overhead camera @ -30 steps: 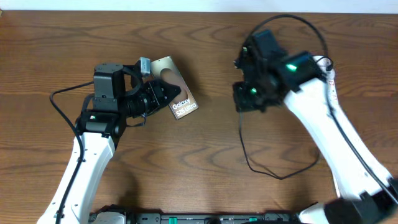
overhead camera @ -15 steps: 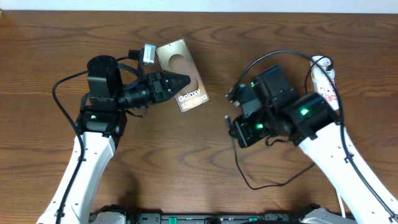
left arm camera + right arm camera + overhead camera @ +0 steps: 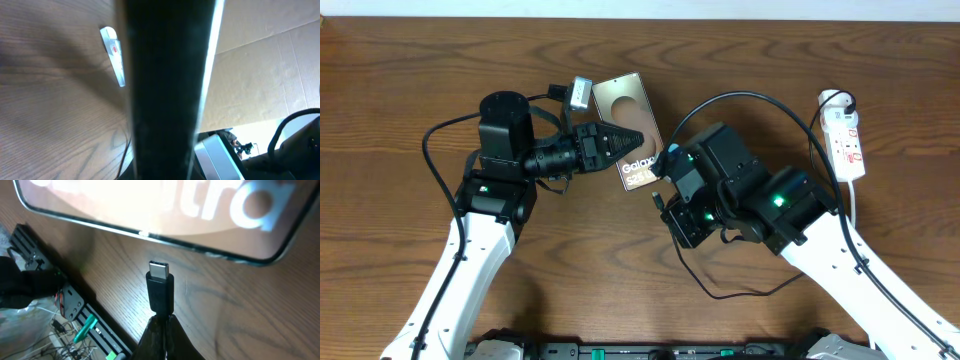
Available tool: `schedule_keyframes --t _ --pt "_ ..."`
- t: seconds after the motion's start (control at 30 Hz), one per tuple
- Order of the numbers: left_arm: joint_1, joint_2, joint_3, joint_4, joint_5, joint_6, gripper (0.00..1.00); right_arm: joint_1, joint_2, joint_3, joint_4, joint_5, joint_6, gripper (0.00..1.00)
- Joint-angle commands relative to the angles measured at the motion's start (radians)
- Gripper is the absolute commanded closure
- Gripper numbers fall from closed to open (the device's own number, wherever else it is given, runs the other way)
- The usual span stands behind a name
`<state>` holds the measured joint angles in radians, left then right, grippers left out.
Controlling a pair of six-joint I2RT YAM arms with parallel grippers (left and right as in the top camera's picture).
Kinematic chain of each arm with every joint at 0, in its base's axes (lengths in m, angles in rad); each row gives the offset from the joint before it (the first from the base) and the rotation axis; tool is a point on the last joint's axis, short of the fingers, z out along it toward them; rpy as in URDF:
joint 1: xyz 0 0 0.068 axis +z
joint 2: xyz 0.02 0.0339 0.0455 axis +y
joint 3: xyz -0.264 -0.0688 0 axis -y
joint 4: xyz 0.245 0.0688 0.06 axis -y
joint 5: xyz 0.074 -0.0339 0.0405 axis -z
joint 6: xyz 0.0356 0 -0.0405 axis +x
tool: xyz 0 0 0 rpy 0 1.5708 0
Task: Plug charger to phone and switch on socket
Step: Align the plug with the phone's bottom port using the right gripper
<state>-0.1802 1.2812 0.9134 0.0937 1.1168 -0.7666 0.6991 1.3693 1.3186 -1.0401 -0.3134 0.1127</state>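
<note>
The left arm (image 3: 470, 260) reaches up from the bottom and bends. The left gripper (image 3: 621, 141) points right, its jaws shut on the phone (image 3: 625, 98). The right arm (image 3: 860, 268) comes from the bottom right. The right gripper (image 3: 161, 324) points left, pinching the charger (image 3: 160, 289).

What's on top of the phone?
The left gripper reaches across the phone, shut on it. It hides the middle of the face. The white lettering beside it shows.

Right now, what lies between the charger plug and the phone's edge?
Only a stretch of bare wooden table. The right wrist view shows the charger plug, pinched in the right gripper, short of the phone.
</note>
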Motion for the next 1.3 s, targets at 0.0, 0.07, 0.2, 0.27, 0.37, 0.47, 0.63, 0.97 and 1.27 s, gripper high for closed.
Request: schedule_keyframes --t 0.0,0.07,0.2,0.27,0.37,0.47,0.63,0.97,1.27 --pt "-0.001 -0.008 0.007 0.013 0.027 0.001 0.93 0.005 -0.015 0.000 0.012 0.016 -0.012 0.99" --pt "-0.001 -0.007 0.007 0.013 0.027 0.016 0.93 0.005 -0.016 0.002 0.019 0.016 -0.004 0.99" --pt "-0.001 -0.008 0.007 0.013 0.024 0.033 0.93 0.005 -0.021 0.003 0.027 0.015 0.026 0.99" --pt "-0.001 -0.008 0.007 0.013 0.024 0.033 0.92 0.005 -0.023 0.003 0.027 0.011 0.034 0.99" --pt "-0.001 -0.008 0.007 0.014 0.024 0.033 0.93 0.000 -0.023 0.003 0.044 -0.059 0.036 0.99" --pt "-0.001 -0.008 0.007 0.014 0.024 0.033 0.93 -0.001 -0.023 0.003 0.064 -0.084 0.037 0.99" --pt "-0.001 -0.008 0.007 0.014 0.024 0.033 0.92 -0.002 -0.023 0.003 0.072 -0.084 0.052 0.99" --pt "0.000 -0.008 0.007 0.018 0.024 0.049 0.93 -0.020 -0.023 0.003 0.079 -0.082 0.079 0.99" --pt "0.000 -0.008 0.007 0.028 0.024 0.048 0.93 -0.054 -0.023 0.003 0.085 -0.082 0.112 0.99"
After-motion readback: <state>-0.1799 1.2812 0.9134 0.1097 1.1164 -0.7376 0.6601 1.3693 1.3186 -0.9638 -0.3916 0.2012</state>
